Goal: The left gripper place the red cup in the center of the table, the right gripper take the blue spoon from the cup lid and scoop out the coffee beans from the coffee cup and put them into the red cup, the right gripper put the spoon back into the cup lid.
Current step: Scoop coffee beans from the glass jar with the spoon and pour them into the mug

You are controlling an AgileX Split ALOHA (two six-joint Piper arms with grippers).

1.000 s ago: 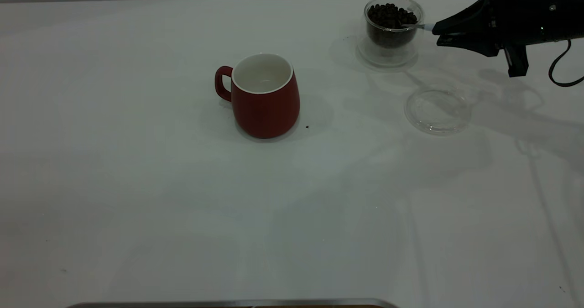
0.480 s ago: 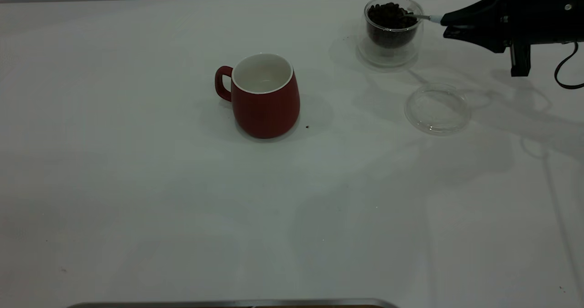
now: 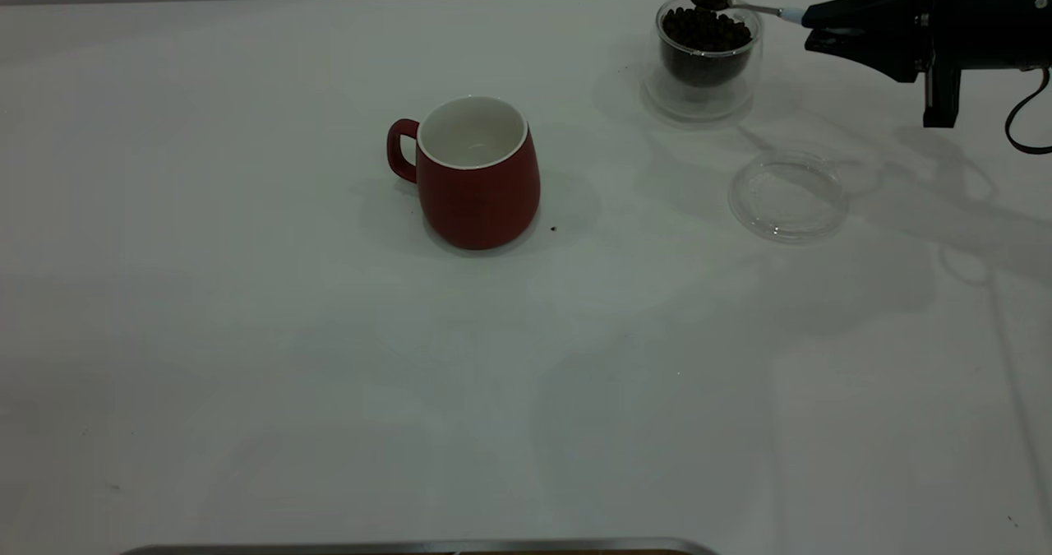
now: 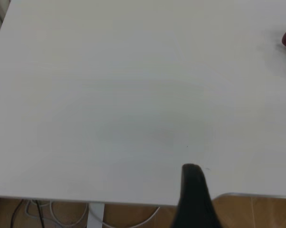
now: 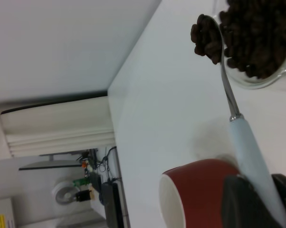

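Note:
The red cup (image 3: 477,178) stands upright mid-table, white inside, handle to the left; it shows too in the right wrist view (image 5: 200,190). At the back right the clear coffee cup (image 3: 703,74) holds a heap of coffee beans (image 3: 705,29). My right gripper (image 3: 809,27) is shut on the blue spoon's pale handle (image 3: 789,15). The spoon's bowl (image 5: 207,38) carries several beans and hovers just above the coffee cup's rim. The cup lid (image 3: 789,196) lies bare in front of the coffee cup. My left gripper (image 4: 194,194) is parked over the table's edge.
One dark speck (image 3: 553,228) lies on the table (image 3: 246,333) right of the red cup. A metal strip (image 3: 411,548) runs along the near edge. Beyond the table edge, the left wrist view shows wooden floor (image 4: 257,213) and cables.
The right gripper has risen and drawn slightly right, lifting the spoon out of the coffee cup with beans in its bowl. Red cup and lid have not moved.

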